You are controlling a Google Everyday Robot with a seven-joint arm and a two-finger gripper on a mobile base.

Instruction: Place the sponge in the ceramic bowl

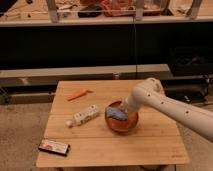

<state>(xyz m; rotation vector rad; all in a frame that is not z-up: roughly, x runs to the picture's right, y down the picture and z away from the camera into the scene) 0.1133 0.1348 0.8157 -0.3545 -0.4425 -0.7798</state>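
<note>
The gripper [121, 111] is down inside the bowl [123, 128], at its rear right part, and the wrist above hides most of it. It is partly open, but whether it has hold of anything cannot be told. The sponge [115, 114], a light-blue pad, lies within the bowl toward its left rim, right against the gripper's end. Part of the sponge stands a little above the rim.

The white arm [167, 103] runs from the bowl up and to the right, then slopes down toward the right edge of the view.

The bowl is orange-red and sits on a wooden table [150, 145], a little right of the tabletop's middle. Just left of the bowl lies a white bottle-like thing [84, 115], on its side and slanted. A small orange carrot [77, 94] lies farther back and left of the bowl. A dark flat packet [54, 147] rests well to the bowl's front left, near the table's corner. Behind the bowl, beyond the table, stands a long dark shelf unit [100, 45].
</note>
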